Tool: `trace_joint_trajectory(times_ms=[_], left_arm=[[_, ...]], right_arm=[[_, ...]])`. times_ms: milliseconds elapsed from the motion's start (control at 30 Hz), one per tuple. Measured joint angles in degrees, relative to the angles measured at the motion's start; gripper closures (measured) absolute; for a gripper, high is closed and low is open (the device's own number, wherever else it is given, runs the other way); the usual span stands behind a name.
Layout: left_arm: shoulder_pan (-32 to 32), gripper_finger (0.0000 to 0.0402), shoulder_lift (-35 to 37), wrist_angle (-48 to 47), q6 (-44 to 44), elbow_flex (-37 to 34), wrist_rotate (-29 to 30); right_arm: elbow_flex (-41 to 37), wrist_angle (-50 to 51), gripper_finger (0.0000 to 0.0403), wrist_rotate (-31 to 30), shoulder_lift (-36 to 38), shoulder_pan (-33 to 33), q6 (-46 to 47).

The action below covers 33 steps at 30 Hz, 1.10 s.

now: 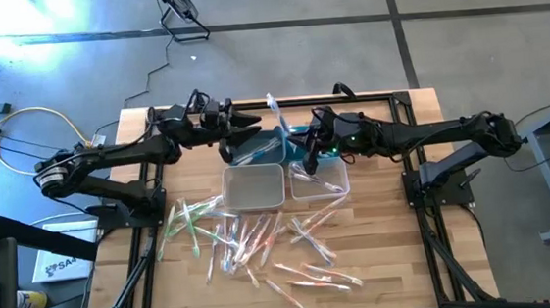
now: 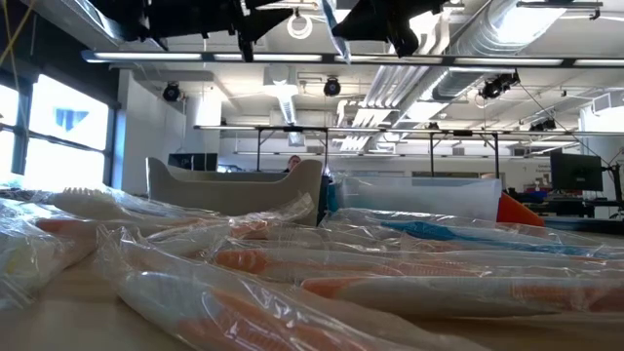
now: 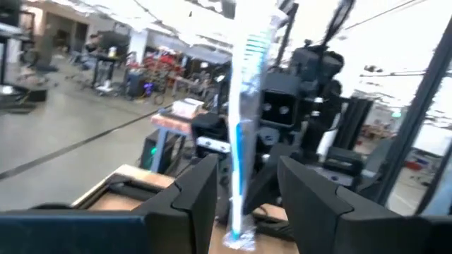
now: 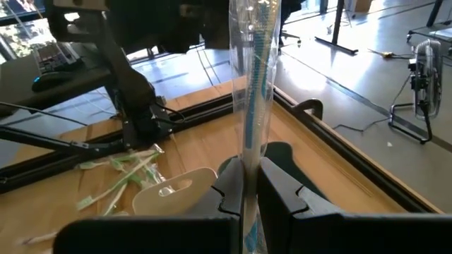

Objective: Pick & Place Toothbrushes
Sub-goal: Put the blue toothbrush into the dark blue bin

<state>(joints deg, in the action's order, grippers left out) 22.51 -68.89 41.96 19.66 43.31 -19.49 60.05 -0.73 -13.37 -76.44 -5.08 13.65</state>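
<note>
- The right gripper is clamped on a blue-handled toothbrush in a clear wrapper, holding it upright above the clear rectangular plastic bins.
- The left gripper, fingers partly open, flanks that toothbrush without touching it.
- Other wrapped toothbrushes lie scattered on the wooden table just beside the bins.

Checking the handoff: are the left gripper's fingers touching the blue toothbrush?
Apart. In the left wrist view, the blue toothbrush stands between the left gripper's open fingers, daylight on both sides; the right gripper clamps it.
</note>
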Motion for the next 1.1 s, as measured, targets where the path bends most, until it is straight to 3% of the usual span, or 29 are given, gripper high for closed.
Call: trace_joint_trajectory(times_ms=[433, 1100], left_arm=[[-1.3, 0.0259, -2.3, 3.92, -0.02, 0.02, 0.98], [-3.87, 0.0259, -3.18, 0.35, 0.13, 0.02, 1.21]], right_arm=[[0.02, -0.95, 0.039, 2.39, -2.64, 0.51, 0.34], [0.02, -9.2, 0.039, 3.38, -10.16, 1.9, 2.97]])
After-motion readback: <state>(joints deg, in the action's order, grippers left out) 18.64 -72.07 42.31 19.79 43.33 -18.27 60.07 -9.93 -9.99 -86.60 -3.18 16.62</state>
